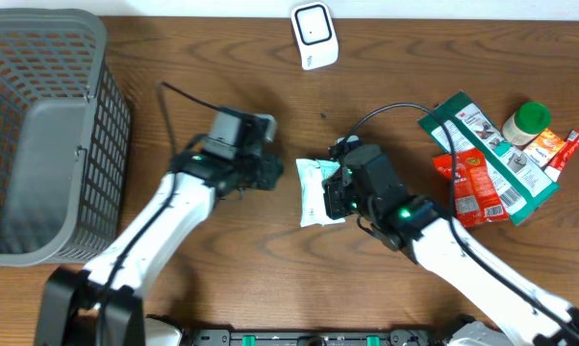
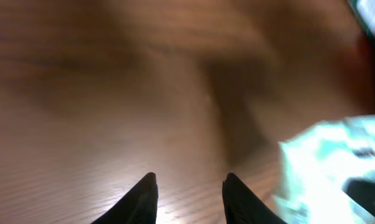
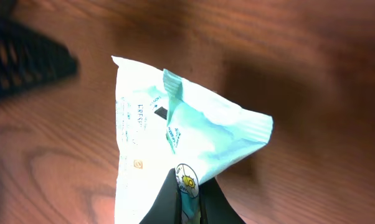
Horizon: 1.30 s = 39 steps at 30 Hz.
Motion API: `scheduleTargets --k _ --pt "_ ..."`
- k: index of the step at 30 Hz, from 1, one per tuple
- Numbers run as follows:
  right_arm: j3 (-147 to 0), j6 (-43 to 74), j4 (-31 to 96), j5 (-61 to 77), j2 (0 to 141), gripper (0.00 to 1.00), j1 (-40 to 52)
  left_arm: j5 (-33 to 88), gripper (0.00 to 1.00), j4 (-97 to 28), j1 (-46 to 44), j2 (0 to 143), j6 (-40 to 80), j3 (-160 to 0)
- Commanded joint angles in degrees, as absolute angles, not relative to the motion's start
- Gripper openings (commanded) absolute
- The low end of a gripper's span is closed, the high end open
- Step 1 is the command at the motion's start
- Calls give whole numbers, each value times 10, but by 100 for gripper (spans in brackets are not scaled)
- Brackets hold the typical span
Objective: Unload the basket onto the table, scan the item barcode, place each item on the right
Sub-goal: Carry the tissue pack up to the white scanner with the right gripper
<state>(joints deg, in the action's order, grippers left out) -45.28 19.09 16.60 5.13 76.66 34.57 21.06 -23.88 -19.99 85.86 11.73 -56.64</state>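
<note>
Overhead view: the white and mint-green plastic packet is at the middle of the brown wooden table, between the two arms. The right gripper is clamped on the packet's right edge. In the right wrist view its black fingers pinch together on the packet's seam. The left gripper is just beside the packet's left edge, apart from it, its jaws narrowly parted with nothing between them. Bare wood separates the packet from the small white scanner at the far edge. The grey mesh basket fills the left side. A heap of green and red packs lies well apart on the right.
</note>
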Motion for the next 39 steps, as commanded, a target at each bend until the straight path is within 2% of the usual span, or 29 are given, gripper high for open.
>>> scheduleTargets --k 1,4,7,12,17,21,28,39 --pt "-485 113 199 32 733 1 337 208 40 -239 -143 817 112 -574" --pt "-552 87 266 29 732 1 329 208 43 -239 -95 797 112 -574" --pt "-683 57 381 -14 751 1 326 208 49 -241 -34 781 112 -574" --pt "-821 22 461 -51 794 1 327 208 80 -242 11 782 112 -573" --pt "-979 -39 514 -129 887 1 327 208 81 -244 16 782 112 -573" --pt "-1082 -90 511 -201 958 1 328 208 82 -244 16 782 112 -573" --pt "-1116 -232 343 -350 1055 1 345 208 82 -244 16 782 112 -573" --pt "-1116 -520 -69 -514 1248 1 362 208 82 -244 16 782 112 -573"
